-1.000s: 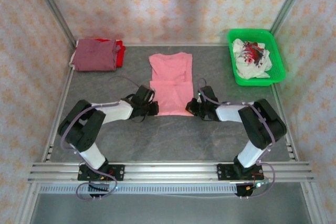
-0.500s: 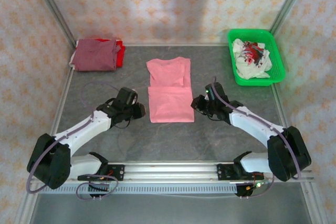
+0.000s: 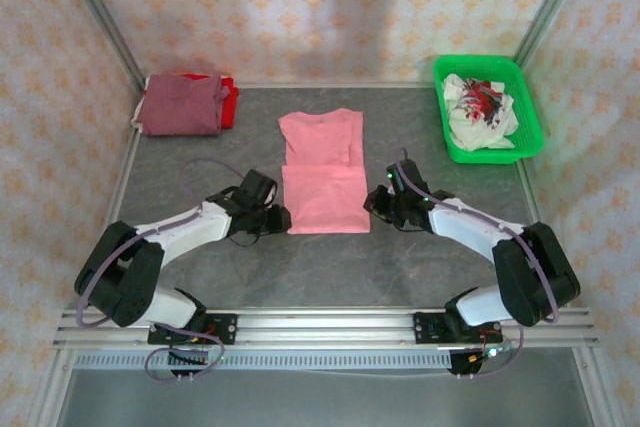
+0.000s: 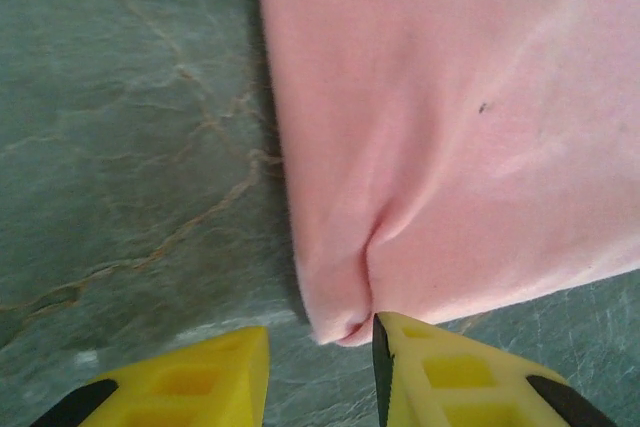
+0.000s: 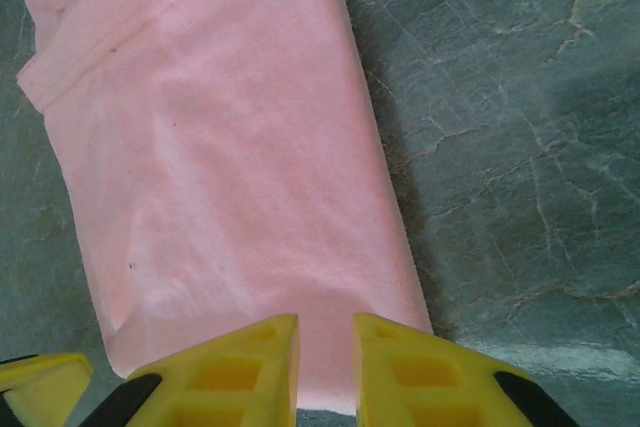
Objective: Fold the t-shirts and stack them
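Note:
The salmon-pink t-shirt (image 3: 322, 172) lies flat mid-table, its lower half folded up over the rest. My left gripper (image 3: 282, 219) sits at its near left corner, open. That corner (image 4: 340, 322) pokes between the yellow fingers and touches the right finger (image 4: 440, 372). My right gripper (image 3: 376, 203) hovers at the near right edge of the shirt (image 5: 230, 167), its fingers (image 5: 230, 367) a narrow gap apart with pink cloth showing between them. A folded maroon t-shirt (image 3: 182, 105) rests on a red one (image 3: 229, 99) at the back left.
A green basket (image 3: 530, 117) at the back right holds a crumpled white cloth with red print (image 3: 480, 112). The grey marbled table top (image 3: 330, 267) runs to patterned walls on three sides. A metal rail (image 3: 320, 327) crosses the near edge.
The pink shirt has shifted slightly nearer. My left gripper pulled away from it, then came back to its near left corner. My right gripper stayed by the right edge.

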{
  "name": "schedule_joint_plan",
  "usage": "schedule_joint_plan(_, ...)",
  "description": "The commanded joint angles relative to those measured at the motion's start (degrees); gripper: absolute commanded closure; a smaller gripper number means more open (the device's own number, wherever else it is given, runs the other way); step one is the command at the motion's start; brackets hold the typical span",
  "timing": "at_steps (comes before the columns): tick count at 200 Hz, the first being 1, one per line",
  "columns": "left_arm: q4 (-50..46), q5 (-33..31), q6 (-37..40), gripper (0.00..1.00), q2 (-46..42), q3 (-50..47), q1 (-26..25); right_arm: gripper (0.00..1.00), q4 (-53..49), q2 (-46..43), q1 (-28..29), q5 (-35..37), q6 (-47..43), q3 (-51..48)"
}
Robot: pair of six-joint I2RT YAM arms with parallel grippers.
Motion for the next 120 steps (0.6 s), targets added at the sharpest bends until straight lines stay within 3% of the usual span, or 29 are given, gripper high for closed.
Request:
schedule_joint_plan(1, 1.85, -0.43, -1.07, 0.67, 1.48, 1.9, -0.88, 0.79, 1.94, 0.82, -0.15, 0.06, -0.09, -0.23)
schedule_joint_plan(120, 5.08, -1.1, -1.8, 0.65, 6.07, 1.94, -1.78, 0.79, 4.07, 0.77, -0.14, -0.49, 0.52, -1.75)
